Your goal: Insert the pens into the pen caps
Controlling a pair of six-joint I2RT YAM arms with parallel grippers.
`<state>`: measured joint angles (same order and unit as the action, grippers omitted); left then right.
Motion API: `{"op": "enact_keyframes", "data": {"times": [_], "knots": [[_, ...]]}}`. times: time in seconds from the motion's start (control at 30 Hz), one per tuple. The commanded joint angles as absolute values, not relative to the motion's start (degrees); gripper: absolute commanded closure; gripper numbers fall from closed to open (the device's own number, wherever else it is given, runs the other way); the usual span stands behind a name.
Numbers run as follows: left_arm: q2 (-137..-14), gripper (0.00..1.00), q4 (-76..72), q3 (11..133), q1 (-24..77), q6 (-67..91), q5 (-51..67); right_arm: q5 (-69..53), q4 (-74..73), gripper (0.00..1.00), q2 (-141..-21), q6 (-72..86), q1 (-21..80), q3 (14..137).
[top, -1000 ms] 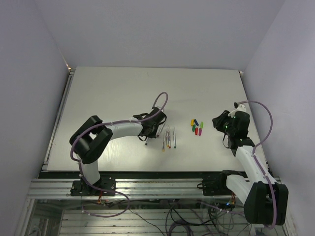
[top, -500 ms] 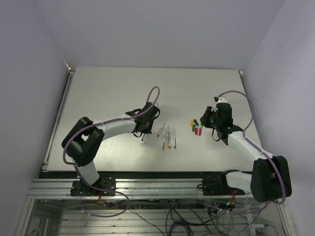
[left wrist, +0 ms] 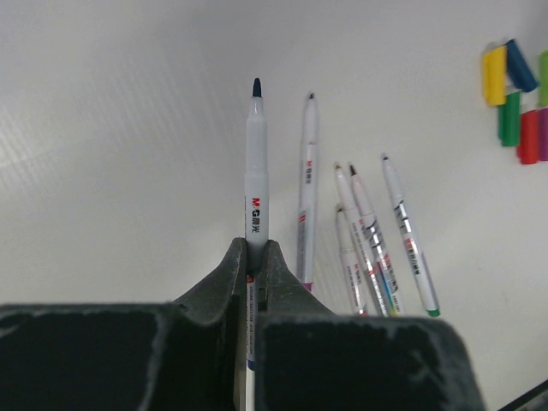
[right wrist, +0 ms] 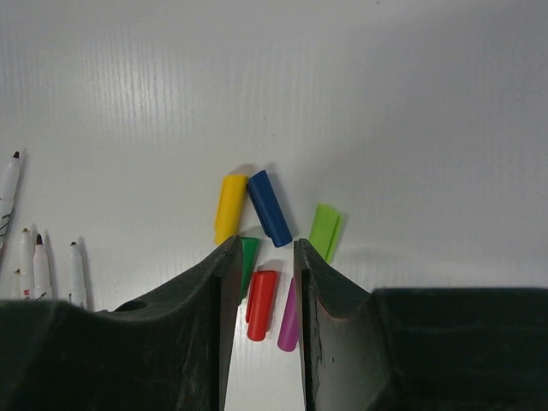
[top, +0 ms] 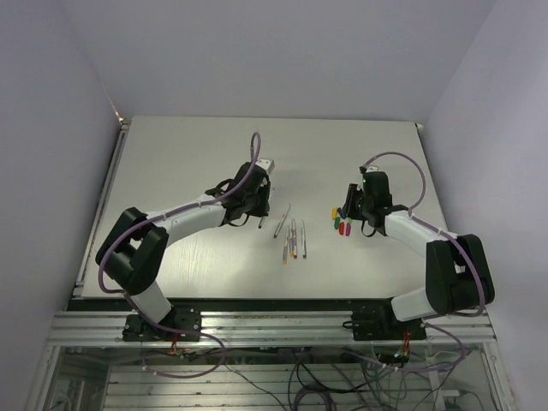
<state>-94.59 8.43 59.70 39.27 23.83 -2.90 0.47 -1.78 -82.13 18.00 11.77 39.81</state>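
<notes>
My left gripper (left wrist: 254, 247) is shut on a white pen (left wrist: 255, 175) with a dark blue tip that points away from me; in the top view this gripper (top: 254, 208) is left of the pen row. Several more pens (left wrist: 368, 235) lie side by side on the table (top: 294, 237). My right gripper (right wrist: 262, 248) is open, low over the cluster of caps (top: 342, 221). The red cap (right wrist: 261, 304) and magenta cap (right wrist: 288, 318) lie between its jaws. The dark green cap (right wrist: 248, 257) is partly hidden by the left jaw. The yellow (right wrist: 229, 208), blue (right wrist: 270, 208) and light green (right wrist: 324, 231) caps lie just beyond the fingertips.
The white table (top: 188, 163) is walled on the left, back and right. The caps also show at the top right of the left wrist view (left wrist: 514, 94). Purple cables loop above both wrists.
My left gripper has moved up and back, carrying its pen away from the row. My right arm has swung left and now sits over the caps.
</notes>
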Motion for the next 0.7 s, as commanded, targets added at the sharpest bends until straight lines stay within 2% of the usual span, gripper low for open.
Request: {"op": "enact_keyframes", "data": {"times": [0.0, 0.4, 0.67], "knots": [[-91.85, 0.93, 2.27, 58.87, 38.49, 23.46, 2.70, 2.45, -1.45, 0.69, -84.45, 16.66, 12.25, 42.18], [-92.02, 0.93, -4.68, 55.95, 35.01, 27.21, 13.99, 4.45, -1.99, 0.68, -90.24, 15.35, 13.54, 45.55], [-91.82, 0.93, -0.58, 57.36, 34.85, 25.14, 11.54, 4.48, -2.13, 0.68, -91.91, 15.29, 14.51, 46.28]]}}
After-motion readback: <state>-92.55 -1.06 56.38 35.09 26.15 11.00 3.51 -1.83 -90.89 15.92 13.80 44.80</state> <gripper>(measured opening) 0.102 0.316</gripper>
